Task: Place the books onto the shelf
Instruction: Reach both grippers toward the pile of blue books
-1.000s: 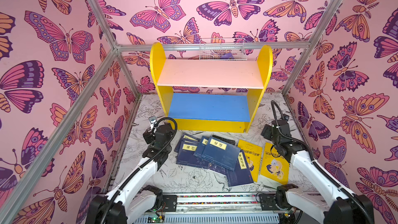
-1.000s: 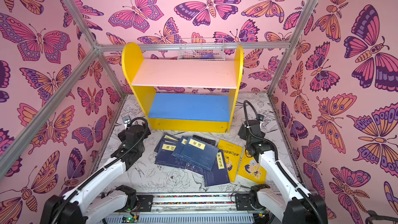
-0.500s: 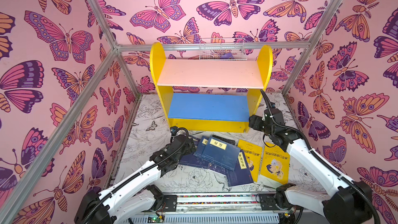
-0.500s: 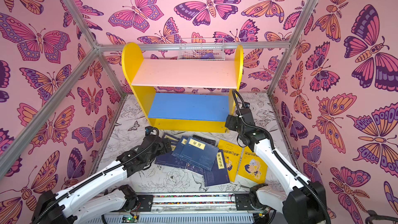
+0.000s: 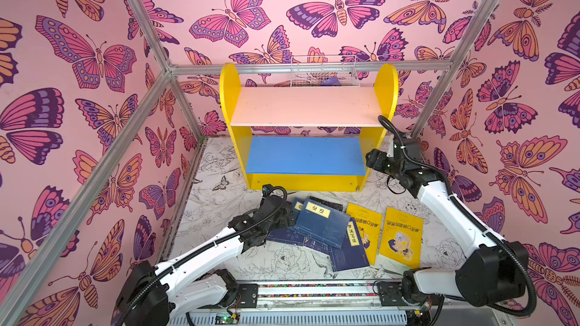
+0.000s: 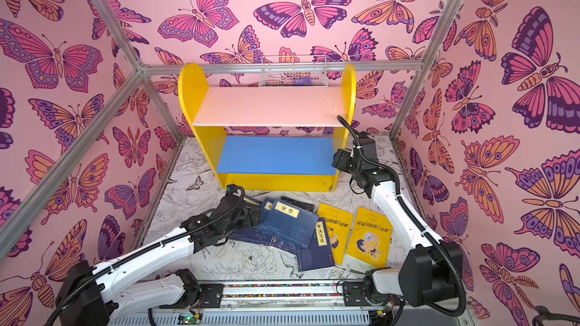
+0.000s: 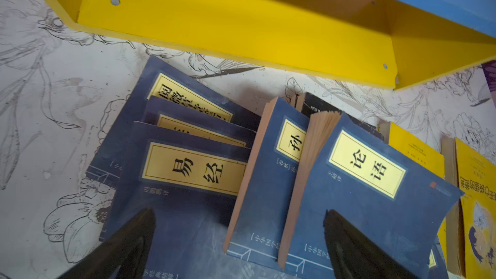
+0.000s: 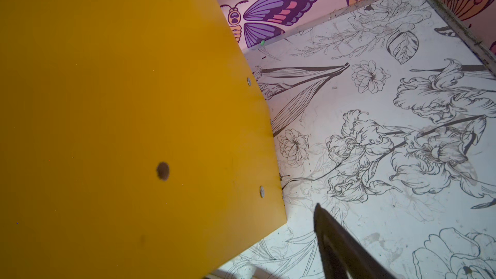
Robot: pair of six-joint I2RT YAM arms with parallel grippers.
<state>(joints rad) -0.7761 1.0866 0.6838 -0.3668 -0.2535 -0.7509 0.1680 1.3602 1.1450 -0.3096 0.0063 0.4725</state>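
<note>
Several navy books (image 5: 323,224) with yellow title labels lie fanned and overlapping on the floor in front of the shelf (image 5: 309,106). Two yellow cartoon-cover books (image 5: 400,236) lie flat to their right, and a dark one (image 5: 329,203) pokes out behind. Both boards of the shelf are bare in both top views. My left gripper (image 5: 287,214) hovers open over the left end of the navy pile (image 7: 375,199), holding nothing (image 7: 239,212). My right gripper (image 5: 372,159) is open beside the shelf's right side panel (image 8: 120,103). Only one finger (image 8: 338,248) shows, apart from the panel.
A white wire basket (image 5: 324,72) holding something purple stands behind the shelf's top board. Butterfly walls with aluminium posts (image 5: 434,101) close in the back and sides. The arms' base rail (image 5: 314,290) runs along the front edge.
My left arm has swung in from the left wall to the navy pile. My right arm has moved away from the yellow books up to the shelf's right panel. The books lie as before.
</note>
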